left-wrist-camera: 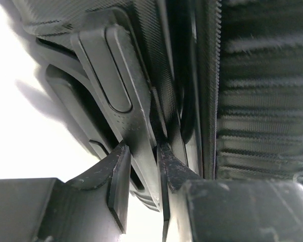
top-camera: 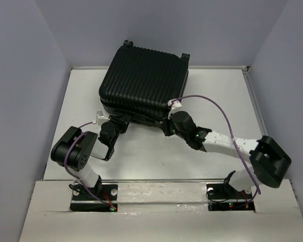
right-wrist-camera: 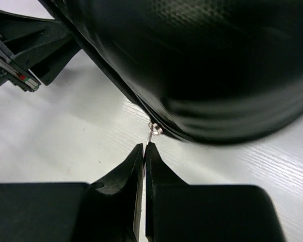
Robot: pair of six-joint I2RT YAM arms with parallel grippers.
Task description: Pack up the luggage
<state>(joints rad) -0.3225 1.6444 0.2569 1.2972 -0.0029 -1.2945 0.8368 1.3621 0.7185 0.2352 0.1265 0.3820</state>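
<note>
On the left, the left arm (top-camera: 78, 154) bends in toward the near left corner of the luggage (top-camera: 144, 75). The left gripper (left-wrist-camera: 142, 151) is closed on the handle (left-wrist-camera: 116, 75), a flat black bar on the side of the case. One of its fingers (left-wrist-camera: 118, 174) is on each side of the bar and they press against it. In the middle, the big black luggage lies flat and shut on the far part of the white table (top-camera: 141, 156), with its ribbed shell facing up and its little wheels (top-camera: 127, 44) at the far edge. On the right, the right gripper (right-wrist-camera: 144, 147) is at the near edge of the case. Its fingers are closed tight together. A tiny silver zip pull (right-wrist-camera: 152, 130) hangs from the case and reaches down to the fingertips, but I cannot tell if it is pinched between them. The right arm (top-camera: 227, 143) reaches in from the right
</note>
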